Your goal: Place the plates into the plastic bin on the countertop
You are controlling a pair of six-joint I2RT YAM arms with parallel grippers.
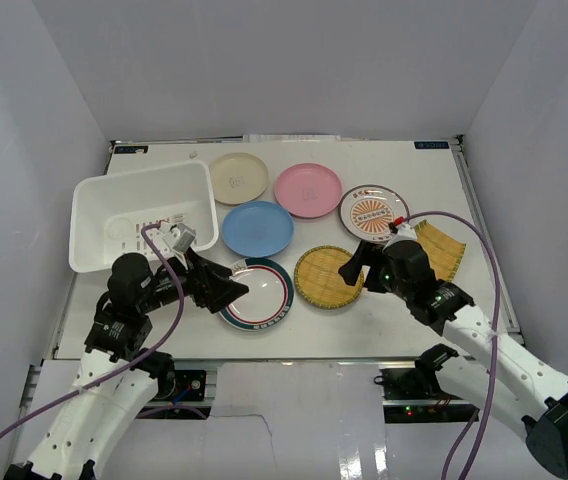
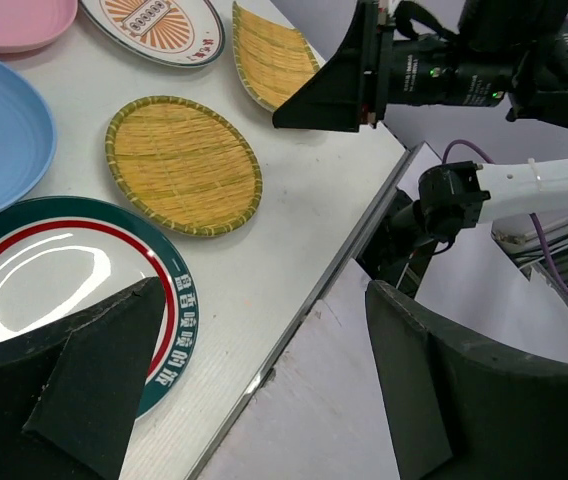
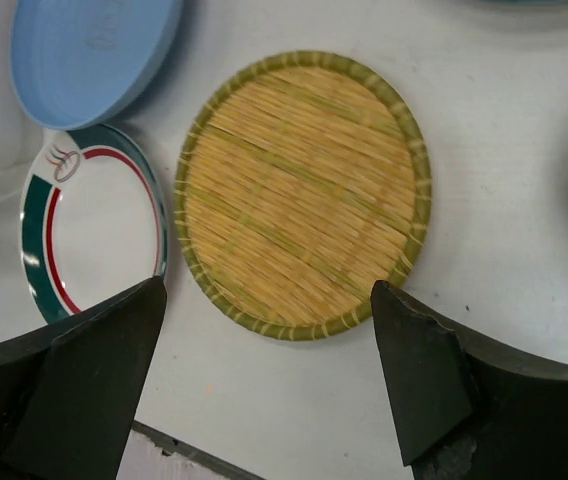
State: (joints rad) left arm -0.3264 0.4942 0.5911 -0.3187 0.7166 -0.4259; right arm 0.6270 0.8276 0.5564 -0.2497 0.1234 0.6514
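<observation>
You're at first pick: left gripper [image 1: 232, 290] and right gripper [image 1: 356, 270] both released, so lower left onto green-rim plate [image 1: 269, 300] edge, then bin [image 1: 114, 200].

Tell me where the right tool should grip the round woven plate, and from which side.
Probably the raised rim at the near edge of the round woven plate, coming from above. It lies flat, so only the rim offers a hold; the countertop is bare there, while the green-rimmed plate crowds its left.
</observation>
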